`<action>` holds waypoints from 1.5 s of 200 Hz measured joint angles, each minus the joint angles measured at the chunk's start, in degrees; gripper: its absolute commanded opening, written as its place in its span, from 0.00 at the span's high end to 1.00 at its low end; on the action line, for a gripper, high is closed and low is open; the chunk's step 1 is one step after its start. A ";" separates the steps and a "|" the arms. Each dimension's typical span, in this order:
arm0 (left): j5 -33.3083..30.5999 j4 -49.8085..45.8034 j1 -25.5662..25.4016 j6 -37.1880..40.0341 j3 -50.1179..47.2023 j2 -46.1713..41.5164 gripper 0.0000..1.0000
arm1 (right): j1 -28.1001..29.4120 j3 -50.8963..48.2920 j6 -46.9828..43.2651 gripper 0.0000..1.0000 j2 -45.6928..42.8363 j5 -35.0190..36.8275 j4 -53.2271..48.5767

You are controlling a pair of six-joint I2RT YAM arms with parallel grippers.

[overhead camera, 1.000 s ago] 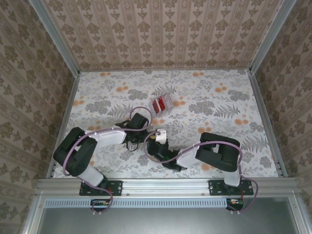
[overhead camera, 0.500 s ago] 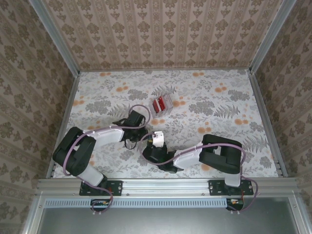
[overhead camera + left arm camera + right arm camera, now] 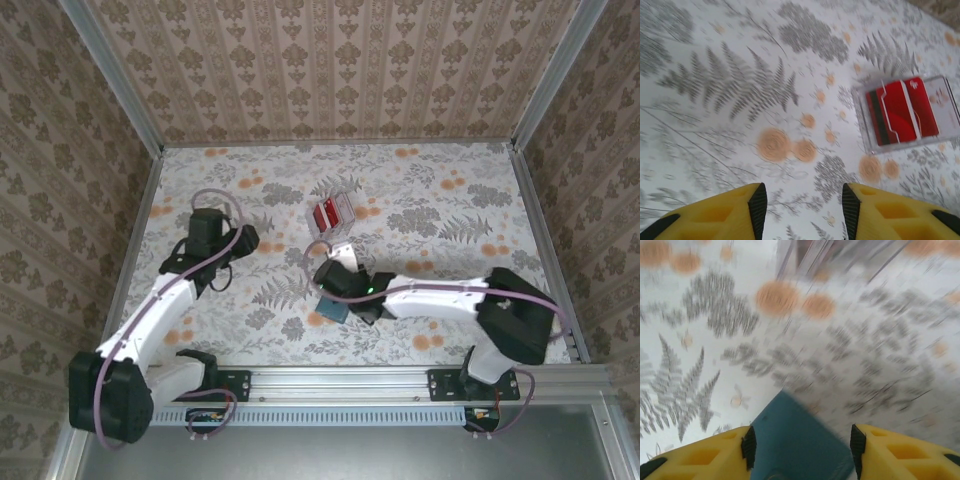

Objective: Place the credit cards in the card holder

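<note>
A: Top view first. Where's everything?
B: The card holder [image 3: 328,308] lies flat on the table [image 3: 450,190], toward the near edge, about centre. The right hand [image 3: 334,288] sits right over it. The credit cards [image 3: 328,214] are further back in a clear tray [image 3: 347,203], well apart from the card holder. The left hand [image 3: 236,240] hangs out to the left, near neither.
A: Left wrist view?
B: The left hand [image 3: 802,207] is spread, with nothing between the fingers [image 3: 715,215], just floral table. The credit cards [image 3: 900,115] are up and to the right in the clear tray [image 3: 947,107] — overlapping, count unclear.
A: Right wrist?
B: Blurry. The right hand [image 3: 800,445] is spread too, and the card holder [image 3: 800,437] lies between its yellow fingers. It looks folded shut, no pockets showing. Can't tell if the pads touch it, but it doesn't read as a pinch.
A: So which step?
B: My call is late. No card is in either hand, and none shows in the card holder as far as I can see. Card handling over.
A: Next move?
B: Probably both hands draw back to their own sides, empty. The card holder stays folded shut on the table.
</note>
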 measured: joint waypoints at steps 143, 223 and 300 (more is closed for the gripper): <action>-13.70 13.66 17.38 4.55 -5.99 4.28 0.16 | -48.78 -34.21 -25.97 0.00 -35.58 -1.73 28.59; -19.50 42.60 17.20 19.67 -20.41 6.32 0.00 | -52.30 -34.27 -29.46 0.00 -11.96 -8.44 54.82; -11.85 61.31 14.99 30.95 -19.78 26.82 0.00 | -53.02 -33.11 -31.45 0.00 -1.51 -13.90 64.48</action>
